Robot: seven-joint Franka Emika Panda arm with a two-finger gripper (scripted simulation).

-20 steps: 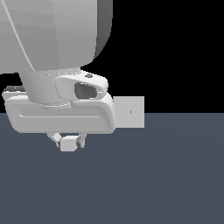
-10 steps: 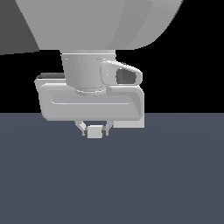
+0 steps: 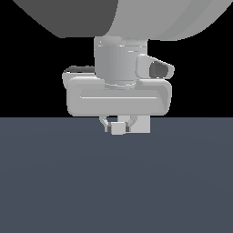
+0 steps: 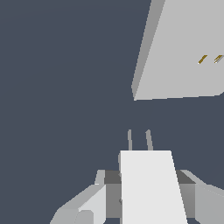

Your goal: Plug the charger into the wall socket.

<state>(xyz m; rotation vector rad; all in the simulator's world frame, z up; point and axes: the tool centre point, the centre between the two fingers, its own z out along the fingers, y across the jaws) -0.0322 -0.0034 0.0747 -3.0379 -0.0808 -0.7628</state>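
In the exterior view my gripper (image 3: 118, 128) hangs just above the dark floor, shut on the charger (image 3: 119, 129), a small light-grey block. The wall socket (image 3: 142, 124) shows only as a pale patch behind my hand, to the exterior view's right of the fingers. The wrist view shows the charger (image 4: 151, 183) held between my two fingers (image 4: 89, 203), its two thin prongs (image 4: 139, 140) pointing towards the wall socket (image 4: 179, 48). The socket is a flat grey panel with two small yellow slots (image 4: 209, 58). A gap of floor separates prongs and panel, and the slots sit off to one side of the prongs' line.
The dark blue-grey floor (image 3: 113, 182) stretches all around. The arm's large pale links (image 3: 136, 18) fill the upper part of the exterior view and hide most of the socket.
The hand has carried the charger towards the exterior view's right. It now stands in front of the socket, which showed beside it a second ago.
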